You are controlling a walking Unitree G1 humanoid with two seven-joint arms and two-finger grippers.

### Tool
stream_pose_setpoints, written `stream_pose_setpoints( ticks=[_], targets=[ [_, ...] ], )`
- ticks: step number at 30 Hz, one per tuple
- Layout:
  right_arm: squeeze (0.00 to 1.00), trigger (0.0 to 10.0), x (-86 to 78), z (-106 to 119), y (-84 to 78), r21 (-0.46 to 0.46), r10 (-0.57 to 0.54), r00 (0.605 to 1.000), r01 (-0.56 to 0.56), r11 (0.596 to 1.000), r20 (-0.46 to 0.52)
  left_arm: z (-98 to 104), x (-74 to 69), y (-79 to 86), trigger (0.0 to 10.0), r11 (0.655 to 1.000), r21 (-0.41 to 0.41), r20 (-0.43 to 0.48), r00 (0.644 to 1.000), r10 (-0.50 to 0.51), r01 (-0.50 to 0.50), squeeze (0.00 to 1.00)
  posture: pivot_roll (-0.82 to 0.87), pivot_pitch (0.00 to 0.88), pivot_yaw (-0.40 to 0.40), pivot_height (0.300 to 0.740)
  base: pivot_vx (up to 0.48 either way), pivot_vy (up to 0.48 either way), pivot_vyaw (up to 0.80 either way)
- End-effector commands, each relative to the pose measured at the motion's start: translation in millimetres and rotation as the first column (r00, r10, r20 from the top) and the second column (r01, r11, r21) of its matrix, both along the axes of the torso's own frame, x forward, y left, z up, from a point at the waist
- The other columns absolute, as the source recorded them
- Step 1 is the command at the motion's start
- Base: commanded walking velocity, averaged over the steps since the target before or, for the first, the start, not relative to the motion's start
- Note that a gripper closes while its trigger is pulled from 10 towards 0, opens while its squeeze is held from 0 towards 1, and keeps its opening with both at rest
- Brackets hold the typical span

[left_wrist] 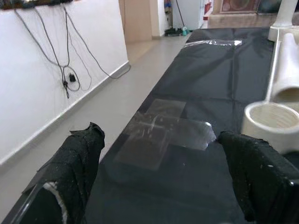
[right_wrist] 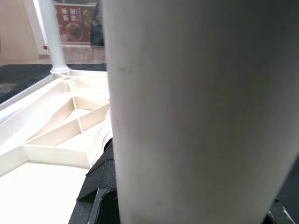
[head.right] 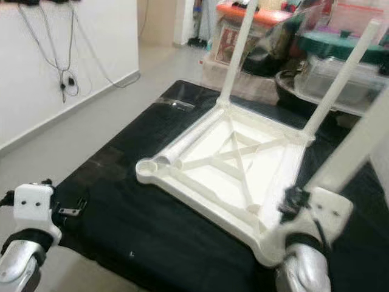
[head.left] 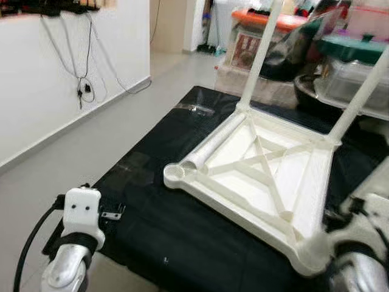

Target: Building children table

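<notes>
Nearest the camera, the left arm (head.left: 76, 234) is seen low at the near left edge of a black mat (head.left: 182, 237) spread over a work table (head.left: 91, 143). In the left wrist view the left gripper (left_wrist: 159, 182) is held above the mat with its two black fingers (left_wrist: 77, 158) spread wide and nothing between them; a patch of clear tape (left_wrist: 161, 135) lies on the mat ahead of it.

On the right, the right arm (head.right: 307, 243) is raised at the near right corner of the white plastic table top (head.right: 234, 176), which lies upside down on the mat, ribbed underside up. A white table leg (head.right: 355, 146) is seen rising obliquely from the right gripper (head.right: 292, 204) over that corner. In the right wrist view the leg (right_wrist: 201, 112) stands very close against the black fingers (right_wrist: 100, 186); whether the jaws are pinching it cannot be told.

An empty round socket (head.left: 175, 173) is seen at the near left corner of the top, with a loose leg (head.left: 216, 146) lying beside it along the left edge. Two further legs (head.left: 261, 52) (head.left: 364, 91) stand upright at the far corners.

Beyond the mat, stacked plastic storage boxes (head.left: 267, 42) are seen, and cables (head.left: 82, 67) hang on the white wall (head.left: 61, 79) at the left.
</notes>
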State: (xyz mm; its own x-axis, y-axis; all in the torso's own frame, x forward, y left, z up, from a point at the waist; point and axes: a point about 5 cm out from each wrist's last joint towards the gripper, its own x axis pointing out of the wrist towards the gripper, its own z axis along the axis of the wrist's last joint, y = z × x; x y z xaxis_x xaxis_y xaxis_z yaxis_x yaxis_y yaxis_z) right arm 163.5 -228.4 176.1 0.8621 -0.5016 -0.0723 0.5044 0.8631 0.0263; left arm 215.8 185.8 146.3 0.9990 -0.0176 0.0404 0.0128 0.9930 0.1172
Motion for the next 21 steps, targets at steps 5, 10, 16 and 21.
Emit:
stream_pose_setpoints(
  ticks=[5, 10, 16, 21],
  targets=[
    [0.0, 10.0, -4.9, 5, 17.7, 0.057, 0.126, 0.992, -0.127, 0.99, 0.019, -7, 1.8, -6.0, 10.0, 1.0, 0.007, -0.039, 0.999, -0.03, 0.031, 0.0, 0.11, 0.0, -0.063, 0.74, 0.0, 0.0, 0.0],
    [0.86, 10.0, 25.2, 24, 10.5, -0.011, 0.38, 0.915, -0.382, 0.924, 0.135, -7, 2.9, -7.8, 10.0, 1.0, -0.003, -0.037, 0.999, -0.026, 0.026, 0.0, 0.14, 0.0, -0.08, 0.74, 0.0, 0.0, 0.0],
    [0.0, 10.0, 32.3, 43, -4.7, -0.112, 0.673, 0.733, -0.663, 0.74, 0.102, -7, 2.3, -10.4, 10.0, 0.999, -0.01, -0.038, 0.999, -0.035, 0.034, 0.0, 0.14, 0.0, -0.081, 0.74, 0.0, 0.0, 0.0],
    [0.0, 10.0, 38.3, 10, 15.1, -0.042, 0.883, 0.466, -0.885, 0.464, -0.063, -8, 4.9, -15.5, 10.0, 0.998, -0.016, -0.033, 0.998, -0.057, 0.056, 0.0, 0.16, 0.0, -0.077, 0.74, 0.0, 0.0, 0.0]
  ],
)
